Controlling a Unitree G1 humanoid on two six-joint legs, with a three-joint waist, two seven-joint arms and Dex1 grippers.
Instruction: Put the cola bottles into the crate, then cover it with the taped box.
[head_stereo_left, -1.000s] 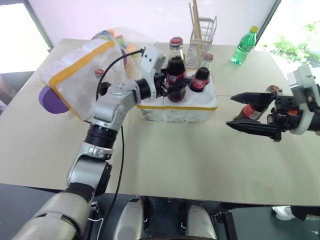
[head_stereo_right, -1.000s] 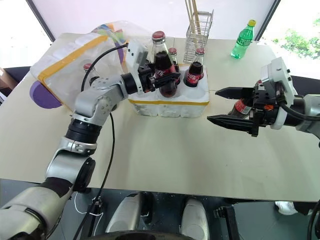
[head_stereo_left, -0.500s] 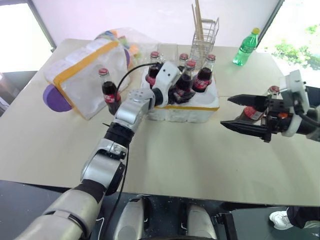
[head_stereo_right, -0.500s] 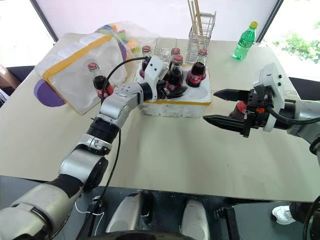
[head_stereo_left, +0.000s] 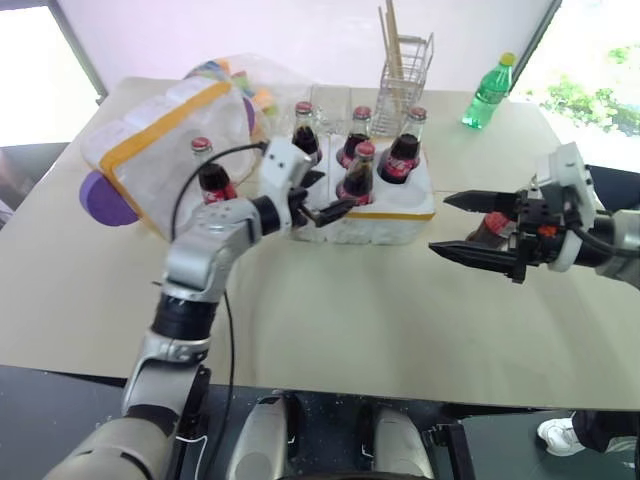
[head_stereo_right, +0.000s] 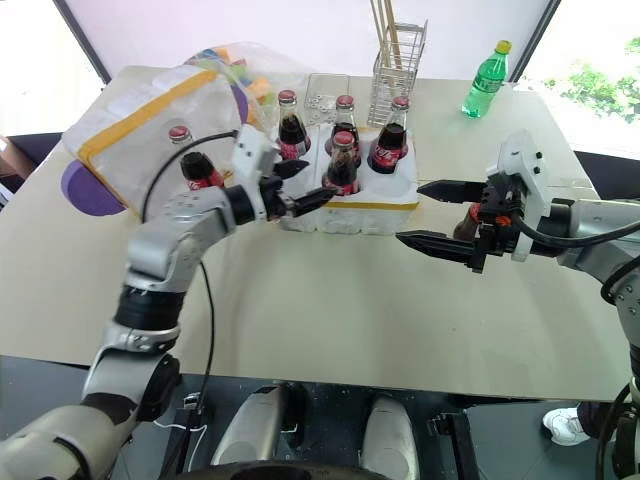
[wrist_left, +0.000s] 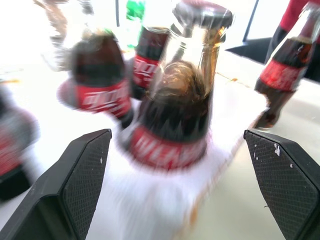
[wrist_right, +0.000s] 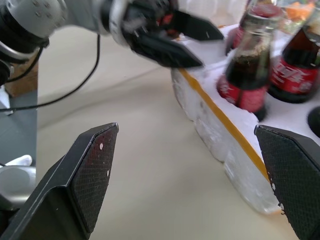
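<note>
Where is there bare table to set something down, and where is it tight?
Bare table runs along the near edge, in front of the crate, between left gripper and right gripper. Crowded behind: taped box, wire rack.

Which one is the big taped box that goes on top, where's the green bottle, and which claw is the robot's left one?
taped box (head_stereo_left: 165, 150), left eye view, on its yellow-striped side.
green bottle (head_stereo_left: 488, 96), left eye view, on its body.
left gripper (head_stereo_left: 322, 196), left eye view, between its open fingertips.
</note>
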